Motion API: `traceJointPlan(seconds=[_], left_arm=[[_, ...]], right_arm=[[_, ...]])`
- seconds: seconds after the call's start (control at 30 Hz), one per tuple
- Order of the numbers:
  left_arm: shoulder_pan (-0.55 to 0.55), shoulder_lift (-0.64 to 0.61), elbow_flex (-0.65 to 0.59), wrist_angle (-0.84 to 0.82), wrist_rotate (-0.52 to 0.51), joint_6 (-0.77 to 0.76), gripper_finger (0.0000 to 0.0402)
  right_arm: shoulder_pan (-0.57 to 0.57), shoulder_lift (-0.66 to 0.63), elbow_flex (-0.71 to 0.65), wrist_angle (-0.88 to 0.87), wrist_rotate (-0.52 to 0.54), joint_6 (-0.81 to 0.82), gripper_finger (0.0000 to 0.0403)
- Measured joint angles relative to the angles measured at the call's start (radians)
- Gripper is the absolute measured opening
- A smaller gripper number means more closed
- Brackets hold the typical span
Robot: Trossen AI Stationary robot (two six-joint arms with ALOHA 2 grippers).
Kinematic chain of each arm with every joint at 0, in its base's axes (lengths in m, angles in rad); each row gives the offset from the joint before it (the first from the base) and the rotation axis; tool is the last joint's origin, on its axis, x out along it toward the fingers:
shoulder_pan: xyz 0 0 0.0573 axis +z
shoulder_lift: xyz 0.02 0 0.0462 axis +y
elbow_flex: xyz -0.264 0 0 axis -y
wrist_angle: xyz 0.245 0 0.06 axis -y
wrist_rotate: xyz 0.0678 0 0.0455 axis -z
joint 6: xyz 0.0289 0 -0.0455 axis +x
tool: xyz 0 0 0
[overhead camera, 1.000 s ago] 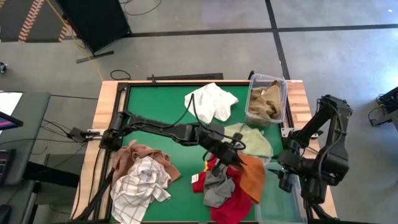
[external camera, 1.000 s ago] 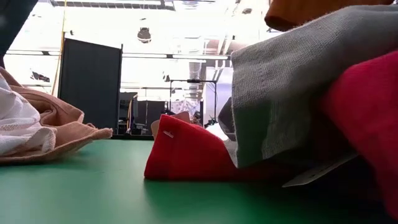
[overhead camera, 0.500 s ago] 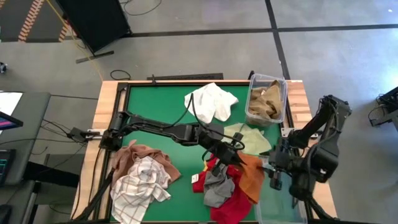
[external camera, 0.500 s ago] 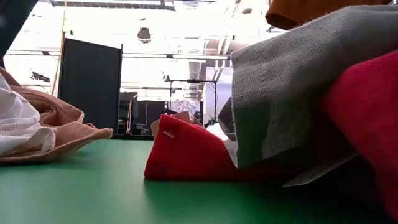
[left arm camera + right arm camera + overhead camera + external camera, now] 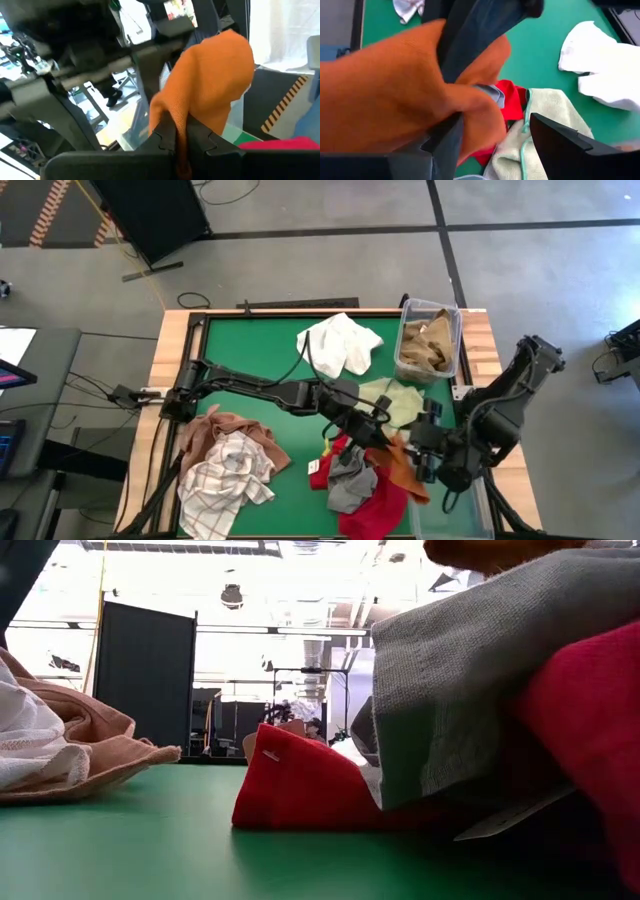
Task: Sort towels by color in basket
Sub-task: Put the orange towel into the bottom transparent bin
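Bin [image 5: 456, 330], tan towels [image 5: 425, 340] inside

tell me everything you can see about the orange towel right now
The orange towel is a rust-orange woven cloth, crumpled and partly lifted. The left gripper is shut on a bunched fold of it, the rest drooping over the fingers. It hangs at the table's right side, over the grey towel and red towel, beside the pale green towel. The right gripper, open, is right against it.

green mat [image 5: 260, 355] on a wooden table [image 5: 172, 345], black panel [image 5: 155, 215] behind
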Motion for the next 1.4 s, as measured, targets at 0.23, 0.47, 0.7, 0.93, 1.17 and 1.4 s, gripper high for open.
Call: traceJointPlan(seconds=[0.23,0.47,0.7,0.93,1.17,1.4], left_arm=[[0.0,0.0,0.0,0.005,-0.01,0.033,0.0004],[0.0,-0.002,0.0,-0.046,-0.021,0.086,0.002],[-0.002,-0.002,0.0,-0.092,-0.105,0.098,0.0076],[-0.001,-0.002,0.0,-0.118,-0.145,0.115,0.0132],[-0.001,-0.002,0.001,-0.298,-0.163,0.127,0.0154],[0.007,-0.002,0.001,-0.588,-0.18,0.101,0.0156]], right_arm=[[-0.024,0.039,0.0,0.089,-0.001,-0.149,0.0255],[-0.029,0.046,0.0,0.037,-0.001,-0.155,0.0104],[0.004,0.046,0.011,-0.104,-0.011,-0.066,0.0015],[0.091,0.044,0.083,-0.346,-0.033,0.177,0.0012],[0.154,0.05,0.098,-0.311,-0.064,0.326,0.0044],[0.063,0.123,0.082,-0.123,-0.053,0.16,0.0203]])
